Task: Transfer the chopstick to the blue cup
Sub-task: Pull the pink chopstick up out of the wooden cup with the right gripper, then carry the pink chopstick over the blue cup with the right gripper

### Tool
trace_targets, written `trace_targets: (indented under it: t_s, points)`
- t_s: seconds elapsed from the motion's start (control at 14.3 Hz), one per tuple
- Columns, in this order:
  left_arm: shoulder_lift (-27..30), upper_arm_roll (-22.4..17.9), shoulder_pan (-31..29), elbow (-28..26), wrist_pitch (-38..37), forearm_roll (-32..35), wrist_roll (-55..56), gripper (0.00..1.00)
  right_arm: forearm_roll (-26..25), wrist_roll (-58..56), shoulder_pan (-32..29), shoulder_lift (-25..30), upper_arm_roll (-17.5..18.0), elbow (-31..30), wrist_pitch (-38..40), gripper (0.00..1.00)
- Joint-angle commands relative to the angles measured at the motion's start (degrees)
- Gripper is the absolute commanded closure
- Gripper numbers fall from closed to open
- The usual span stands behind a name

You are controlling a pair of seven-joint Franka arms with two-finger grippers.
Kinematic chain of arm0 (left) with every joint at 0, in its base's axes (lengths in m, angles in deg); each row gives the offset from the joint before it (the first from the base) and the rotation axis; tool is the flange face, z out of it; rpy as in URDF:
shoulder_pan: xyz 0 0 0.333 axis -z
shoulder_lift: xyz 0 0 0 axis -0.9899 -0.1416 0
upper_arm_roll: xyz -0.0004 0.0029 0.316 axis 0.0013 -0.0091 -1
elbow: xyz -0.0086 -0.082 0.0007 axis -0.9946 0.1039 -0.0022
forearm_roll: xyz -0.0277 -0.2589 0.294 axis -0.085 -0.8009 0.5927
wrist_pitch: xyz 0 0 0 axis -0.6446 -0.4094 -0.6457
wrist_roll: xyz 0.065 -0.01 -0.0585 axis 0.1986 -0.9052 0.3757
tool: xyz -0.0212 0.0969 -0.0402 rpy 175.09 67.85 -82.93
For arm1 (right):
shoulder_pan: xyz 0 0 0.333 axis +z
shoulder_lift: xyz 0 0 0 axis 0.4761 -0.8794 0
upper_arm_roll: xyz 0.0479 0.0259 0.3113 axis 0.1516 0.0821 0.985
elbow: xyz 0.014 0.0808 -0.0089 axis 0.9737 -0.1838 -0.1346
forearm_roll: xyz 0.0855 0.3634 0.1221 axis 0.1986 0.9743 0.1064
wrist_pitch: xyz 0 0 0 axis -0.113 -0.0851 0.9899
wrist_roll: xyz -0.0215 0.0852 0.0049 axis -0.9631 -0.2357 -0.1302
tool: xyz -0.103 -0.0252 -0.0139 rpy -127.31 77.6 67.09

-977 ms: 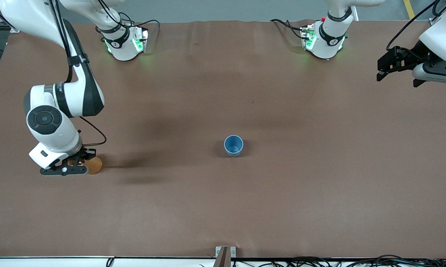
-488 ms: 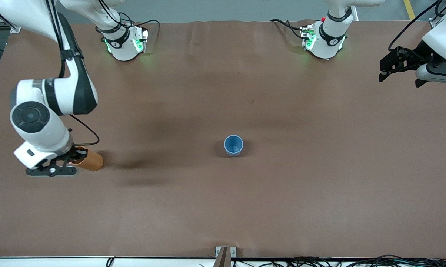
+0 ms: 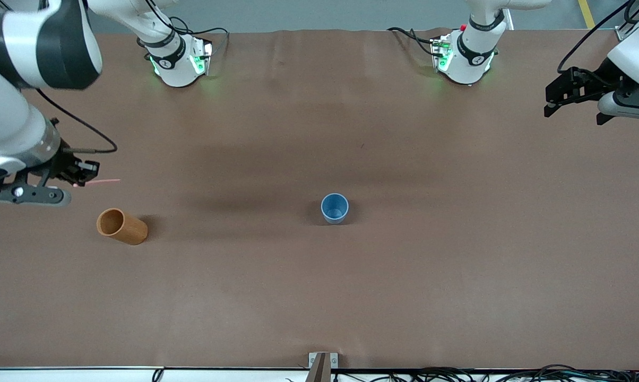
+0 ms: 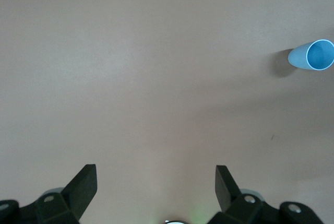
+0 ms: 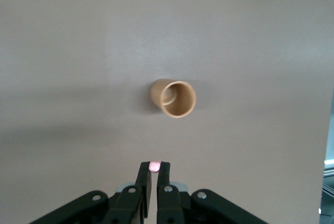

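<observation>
My right gripper (image 3: 84, 178) hangs in the air above the table at the right arm's end, shut on the chopstick (image 3: 103, 181), a thin pale-pink stick that pokes out sideways from the fingers. In the right wrist view its pink end (image 5: 154, 166) shows pinched between the fingertips of that gripper (image 5: 155, 167). The blue cup (image 3: 334, 208) stands upright near the table's middle, with nothing in it; it also shows in the left wrist view (image 4: 313, 55). My left gripper (image 3: 551, 104) waits open, high over the left arm's end of the table, with nothing between its fingers (image 4: 83, 185).
An orange-brown cylindrical cup (image 3: 121, 226) stands on the table just below the right gripper, and the right wrist view looks down into its open mouth (image 5: 175, 98). A brown cloth (image 3: 319, 297) covers the table. The arm bases (image 3: 179, 63) stand along its farther edge.
My right gripper has risen from the orange-brown cup's mouth and drawn the chopstick out with it, leaving the cup uncovered. The left arm has barely moved.
</observation>
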Motion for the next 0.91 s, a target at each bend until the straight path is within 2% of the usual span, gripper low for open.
trace_targets:
  t_s: [0.0,0.14,0.35,0.49,0.7,0.84]
  points:
    - [0.46,-0.19,-0.38,0.05,0.06,-0.74,-0.29,0.00,2.22,1.13,1.49,-0.99,-0.20,2.70,1.30,0.99]
    - [0.37,-0.19,-0.38,-0.03,0.06,-0.74,-0.29,0.00,6.26,3.40,1.58,-0.99,-0.12,3.57,1.12,0.99]
    - [0.37,-0.10,-0.29,0.14,0.06,-0.74,-0.11,0.00,8.72,4.39,3.16,-0.99,0.32,6.83,1.12,0.99]
    - [0.37,-0.19,-0.38,0.05,0.06,-0.74,-0.11,0.00,12.33,8.75,4.91,-0.99,0.41,7.36,0.34,0.99]
    - [0.37,-0.19,-0.38,-0.03,0.06,-0.74,-0.37,0.00,12.78,18.68,11.23,-1.42,0.15,7.71,-5.27,0.99]
    - [0.37,-0.19,-0.38,-0.03,0.06,-0.74,-0.37,0.00,13.04,24.05,14.13,-2.91,0.15,7.71,-13.25,0.99]
